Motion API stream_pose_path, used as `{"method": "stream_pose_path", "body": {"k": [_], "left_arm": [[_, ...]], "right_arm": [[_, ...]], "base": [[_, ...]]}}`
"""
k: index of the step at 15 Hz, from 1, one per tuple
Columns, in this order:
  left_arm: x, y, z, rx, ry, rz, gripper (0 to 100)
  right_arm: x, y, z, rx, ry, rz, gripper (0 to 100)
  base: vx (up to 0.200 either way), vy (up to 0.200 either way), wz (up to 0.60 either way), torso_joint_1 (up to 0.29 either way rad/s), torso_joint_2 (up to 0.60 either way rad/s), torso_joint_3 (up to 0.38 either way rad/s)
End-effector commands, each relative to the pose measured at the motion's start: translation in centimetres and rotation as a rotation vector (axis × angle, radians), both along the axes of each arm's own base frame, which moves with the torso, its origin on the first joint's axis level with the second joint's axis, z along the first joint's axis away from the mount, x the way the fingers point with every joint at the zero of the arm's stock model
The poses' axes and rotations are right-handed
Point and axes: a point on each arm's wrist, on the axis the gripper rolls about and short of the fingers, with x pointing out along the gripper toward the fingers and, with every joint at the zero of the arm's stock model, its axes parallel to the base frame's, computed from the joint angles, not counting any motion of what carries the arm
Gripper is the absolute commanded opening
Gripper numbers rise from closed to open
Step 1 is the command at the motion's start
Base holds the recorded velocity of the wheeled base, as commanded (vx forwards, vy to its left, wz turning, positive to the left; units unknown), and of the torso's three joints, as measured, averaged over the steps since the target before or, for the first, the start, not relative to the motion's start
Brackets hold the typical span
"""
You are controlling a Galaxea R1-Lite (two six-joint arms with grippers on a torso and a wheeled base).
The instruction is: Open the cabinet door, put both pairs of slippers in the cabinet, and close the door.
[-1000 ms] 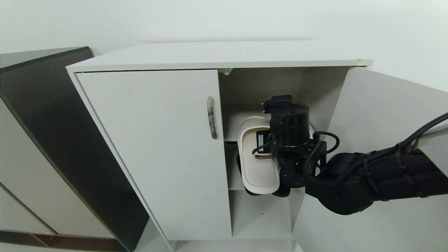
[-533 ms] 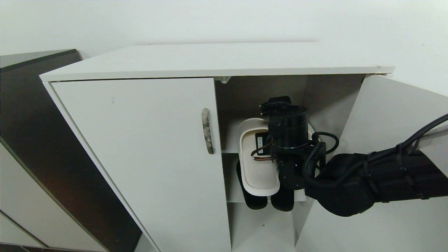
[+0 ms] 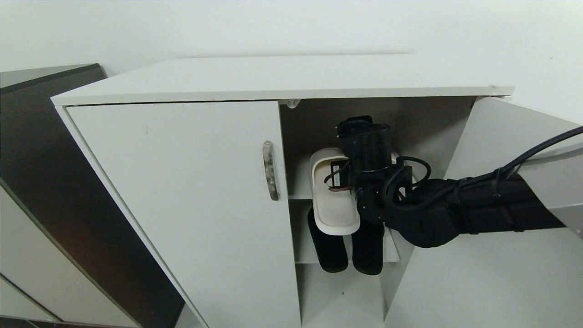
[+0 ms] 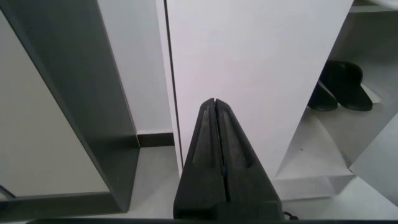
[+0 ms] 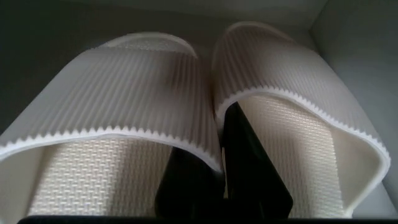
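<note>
The white cabinet has its left door closed and its right door swung open. My right arm reaches into the open half. In the right wrist view my right gripper is shut on a pair of white ribbed slippers, pinching their inner straps together. One white slipper juts out over the upper shelf's edge. A black pair lies on the shelf below, heels sticking out, and also appears as black slippers in the left wrist view. My left gripper is shut and empty, low before the closed door.
A metal handle sits on the closed door's inner edge. A dark panel stands just left of the cabinet. The open door hangs close along my right arm. The bottom compartment holds nothing.
The head camera shifted early on. Since then my right arm has pushed the white slippers up and deeper onto the upper shelf, uncovering more of the black pair below.
</note>
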Motion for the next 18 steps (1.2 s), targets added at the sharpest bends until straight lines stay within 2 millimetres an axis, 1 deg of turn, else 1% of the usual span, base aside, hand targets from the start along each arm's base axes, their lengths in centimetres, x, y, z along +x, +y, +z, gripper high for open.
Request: {"method": "stream_pose_path", "body": {"k": [1, 3, 4, 8, 10, 13, 18], "left_arm": [[0.0, 0.0, 0.0, 0.000, 0.000, 0.001, 0], [0.0, 0.0, 0.0, 0.000, 0.000, 0.001, 0], [0.0, 0.0, 0.0, 0.000, -0.002, 0.001, 0], [0.0, 0.0, 0.0, 0.000, -0.002, 0.001, 0], [0.0, 0.0, 0.0, 0.000, 0.000, 0.001, 0], [0.0, 0.0, 0.0, 0.000, -0.002, 0.001, 0], [0.0, 0.0, 0.0, 0.000, 0.000, 0.001, 0]], "right_arm": [[1.1, 0.6, 0.5, 0.012, -0.011, -0.008, 0], [1.8, 0.7, 0.8, 0.020, -0.016, -0.017, 0], [2.5, 0.7, 0.9, 0.017, -0.014, -0.028, 0], [3.7, 0.2, 1.0, 0.020, -0.018, -0.052, 0], [4.3, -0.1, 0.5, 0.012, -0.008, -0.063, 0], [4.7, -0.1, -0.1, 0.005, 0.002, -0.056, 0], [4.7, -0.1, -0.3, 0.006, 0.005, -0.056, 0]], "base": [[0.000, 0.000, 0.00, 0.000, 0.00, 0.000], [0.000, 0.000, 0.00, 0.000, 0.00, 0.000], [0.000, 0.000, 0.00, 0.000, 0.00, 0.000], [0.000, 0.000, 0.00, 0.000, 0.00, 0.000], [0.000, 0.000, 0.00, 0.000, 0.00, 0.000], [0.000, 0.000, 0.00, 0.000, 0.00, 0.000], [0.000, 0.000, 0.00, 0.000, 0.00, 0.000]]}}
